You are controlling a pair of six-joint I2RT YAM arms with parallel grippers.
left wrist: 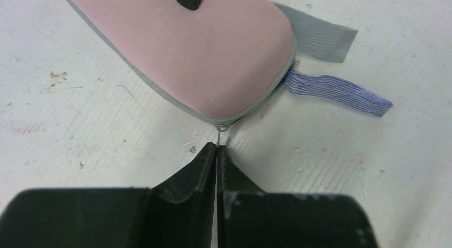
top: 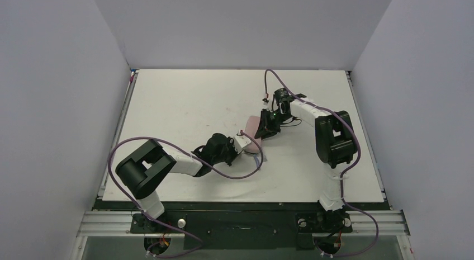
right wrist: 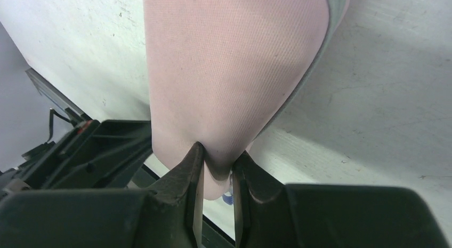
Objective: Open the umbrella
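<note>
On the left, the left arm is reaching from its base across the white desk (top: 184, 103) toward the middle, and the left claw (left wrist: 217, 149) is sitting low over the surface with its two black fingers pressed together and no gap showing between them. Its tips are pointing at a tiny metal ring (left wrist: 221, 128) that is hanging from the grey-edged seam at the near end of a pink case (left wrist: 202, 50). The ring is lying just beyond the tips, and whether they are pinching anything cannot be told. The case is lying flat near the centre of the desk, between the two claws. The umbrella itself is not showing as such. Only a lavender strap (left wrist: 341, 93) is trailing out of the case's seam onto the desk, beside a flat grey ribbon (left wrist: 320, 37) that is poking out from under the same end. Further right, the right arm is bending in from its side, and the right claw (right wrist: 218, 152) is gripping the right side of the case, its fingers nearly together and squeezing a fold of the pink fabric between them.
</note>
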